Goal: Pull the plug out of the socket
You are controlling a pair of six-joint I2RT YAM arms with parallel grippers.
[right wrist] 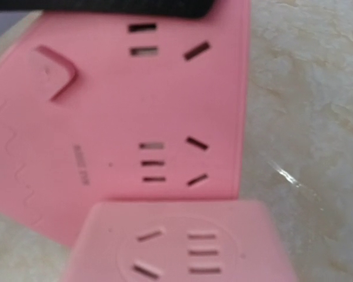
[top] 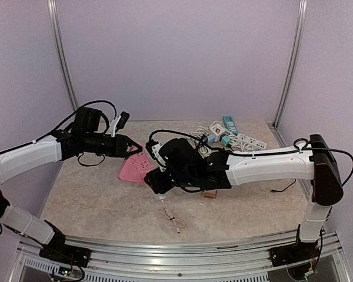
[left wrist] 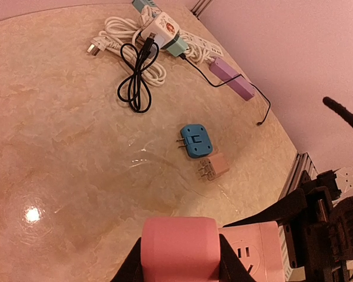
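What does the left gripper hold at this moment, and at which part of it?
The pink socket strip, pinched at one end between the fingers of the left gripper.

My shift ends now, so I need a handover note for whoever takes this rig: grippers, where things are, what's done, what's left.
Left gripper: shut on one end of the pink power strip, holding it.
Right gripper: over the strip's near end, at the pink adapter plug; open or shut cannot be told.
Done: strip held, right arm at the plug.
Left: unclear whether the plug's pins are out of the socket; check, then pull it clear if needed.
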